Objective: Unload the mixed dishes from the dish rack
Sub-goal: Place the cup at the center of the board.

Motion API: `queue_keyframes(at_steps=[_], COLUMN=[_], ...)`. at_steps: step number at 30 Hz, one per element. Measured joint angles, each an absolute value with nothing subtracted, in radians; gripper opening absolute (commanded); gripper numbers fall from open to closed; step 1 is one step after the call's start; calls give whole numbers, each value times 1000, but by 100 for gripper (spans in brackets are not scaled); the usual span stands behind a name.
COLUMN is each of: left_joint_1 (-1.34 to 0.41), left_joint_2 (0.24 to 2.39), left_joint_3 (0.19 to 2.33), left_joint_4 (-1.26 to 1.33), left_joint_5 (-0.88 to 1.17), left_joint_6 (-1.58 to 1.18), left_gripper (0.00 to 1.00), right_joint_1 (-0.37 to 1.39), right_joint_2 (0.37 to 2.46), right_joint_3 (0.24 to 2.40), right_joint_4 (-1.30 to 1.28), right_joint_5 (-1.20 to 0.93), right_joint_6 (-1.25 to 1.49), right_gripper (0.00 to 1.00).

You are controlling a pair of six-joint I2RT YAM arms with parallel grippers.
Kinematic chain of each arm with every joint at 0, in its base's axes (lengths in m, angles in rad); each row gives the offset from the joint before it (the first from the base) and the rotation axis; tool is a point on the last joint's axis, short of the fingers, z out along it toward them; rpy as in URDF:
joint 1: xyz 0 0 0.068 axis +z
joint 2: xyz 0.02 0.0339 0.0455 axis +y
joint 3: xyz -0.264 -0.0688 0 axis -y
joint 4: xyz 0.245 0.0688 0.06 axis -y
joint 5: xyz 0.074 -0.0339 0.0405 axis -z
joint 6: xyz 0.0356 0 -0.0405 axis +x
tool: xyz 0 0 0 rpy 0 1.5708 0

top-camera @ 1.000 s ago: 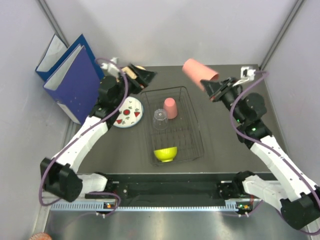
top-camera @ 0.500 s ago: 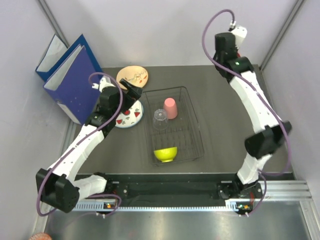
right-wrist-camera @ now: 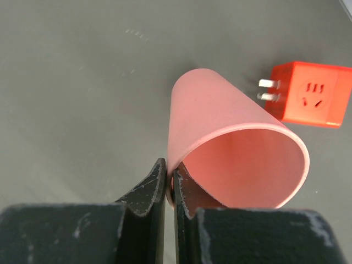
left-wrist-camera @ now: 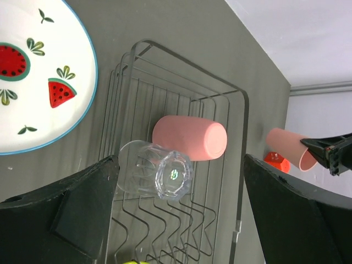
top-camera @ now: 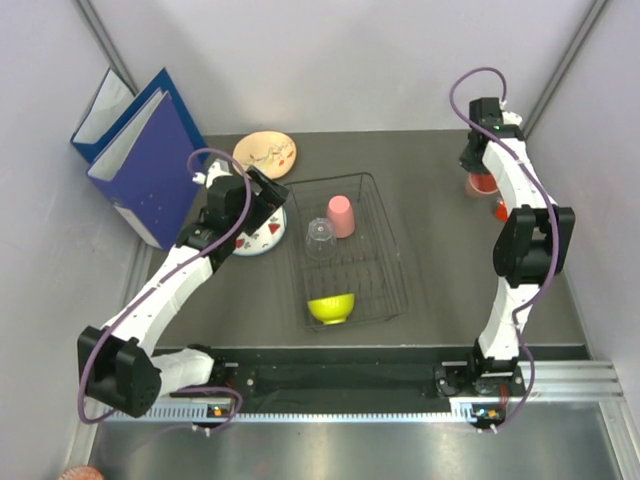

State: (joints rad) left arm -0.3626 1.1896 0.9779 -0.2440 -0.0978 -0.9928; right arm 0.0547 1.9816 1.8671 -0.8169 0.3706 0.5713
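Observation:
The black wire dish rack (top-camera: pixel 400 270) holds a pink cup (top-camera: pixel 341 215) upside down, a clear glass (top-camera: pixel 319 238) and a lime-yellow bowl (top-camera: pixel 331 308). The tan plate (top-camera: pixel 265 155) and the white fruit plate (top-camera: pixel 268 236) lie on the table left of it. My left gripper (top-camera: pixel 266 197) is open and empty above the white plate's edge. In its wrist view the rack (left-wrist-camera: pixel 242 137), cup (left-wrist-camera: pixel 190 137) and glass (left-wrist-camera: pixel 159 176) lie ahead. My right gripper (right-wrist-camera: pixel 169 170) is shut on the rim of the second pink cup (right-wrist-camera: pixel 220 121), low at the far right (top-camera: pixel 480 183).
A small red cube (right-wrist-camera: pixel 311 93) with plug pins lies right beside the held cup, also visible from above (top-camera: pixel 500 210). A blue ring binder (top-camera: pixel 140 160) stands at the back left. Grey walls close in the table on three sides.
My left gripper moved down over the white plate. My right arm carried the pink cup to the far right beside the red cube.

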Motion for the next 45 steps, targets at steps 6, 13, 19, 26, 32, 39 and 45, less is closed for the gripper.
queue_keyframes(at_steps=[6, 13, 19, 26, 32, 39, 45], left_joint_1=[-363, -363, -363, -363, -363, -363, -363], left_joint_2=[1235, 1266, 1277, 1315, 1316, 1316, 1316], left_joint_3=[973, 973, 974, 974, 974, 974, 974], left_joint_4=[-241, -251, -248, -249, -249, -248, -247], left_joint_5=[-82, -71, -64, -41, -37, -30, -23], left_joint_6=[-993, -993, -994, -994, -994, -994, -991], left_gripper=[99, 99, 99, 99, 99, 99, 99], right_joint_1=[30, 27, 19, 17, 17, 17, 17], right_joint_2=[2053, 2160, 2212, 2212, 2210, 2189, 2118], right_joint_3=[1933, 2045, 2133, 2133, 2133, 2141, 2098], right_joint_4=[-831, -861, -900, -913, -904, -900, -852], right_joint_5=[324, 270, 252, 243, 234, 233, 207], right_joint_6=[588, 596, 599, 596, 599, 604, 614], right_gripper=[0, 0, 33, 56, 62, 62, 63])
